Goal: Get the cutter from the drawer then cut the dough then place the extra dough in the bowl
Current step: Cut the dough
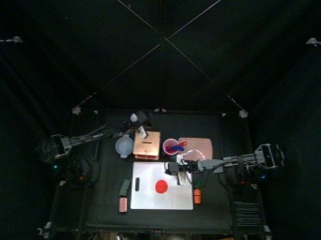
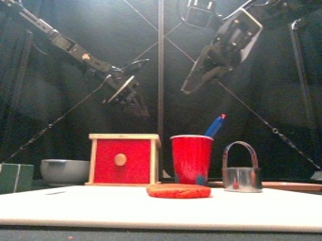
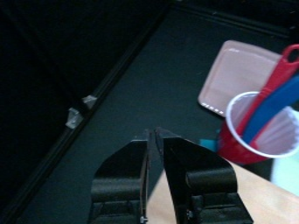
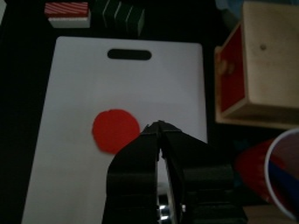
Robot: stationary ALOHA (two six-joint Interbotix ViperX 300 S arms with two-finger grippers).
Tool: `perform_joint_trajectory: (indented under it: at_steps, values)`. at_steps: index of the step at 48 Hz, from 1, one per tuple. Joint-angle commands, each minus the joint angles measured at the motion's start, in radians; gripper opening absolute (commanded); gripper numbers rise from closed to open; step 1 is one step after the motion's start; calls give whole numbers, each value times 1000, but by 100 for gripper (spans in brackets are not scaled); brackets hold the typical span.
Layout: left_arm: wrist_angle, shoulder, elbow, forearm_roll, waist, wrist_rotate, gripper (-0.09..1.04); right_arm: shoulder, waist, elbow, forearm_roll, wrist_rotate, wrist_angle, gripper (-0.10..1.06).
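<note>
The red dough [image 1: 160, 186] lies flat on the white cutting board [image 1: 170, 202]; the front view shows the same dough [image 2: 179, 190]. The metal cutter [image 2: 240, 169] stands on the board to the dough's right. Behind the board stands the wooden box [image 2: 123, 160], its red drawer front flush. My right gripper [image 4: 160, 129] hangs shut and empty above the board beside the dough [image 4: 114, 131]; it shows high up in the front view [image 2: 201, 80]. My left gripper [image 3: 155, 136] is shut and empty in the air above the box, also seen from the top [image 1: 138, 127].
A red cup [image 2: 191, 155] with a blue knife [image 2: 214, 124] stands right of the box, and the pink tray [image 1: 198, 145] lies beyond it. The blue-grey bowl [image 2: 63, 169] sits left of the box. A dark sushi roll [image 4: 117, 10] and a red-and-white toy [image 4: 68, 9] lie off the board's grip-hole end.
</note>
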Motion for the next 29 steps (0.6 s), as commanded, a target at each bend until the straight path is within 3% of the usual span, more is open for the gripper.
perform_joint_trajectory:
  at_steps: [1,16,29]
  values:
    - [-147,-57,52,-18,-72,2,57,-46,-3,12,8,-3,40,23]
    - [-480,-75,224,-29,-236,0,57,-57,3,11,9,-6,184,33]
    - [-617,-77,305,-29,-291,0,57,-46,14,11,-5,-6,204,60]
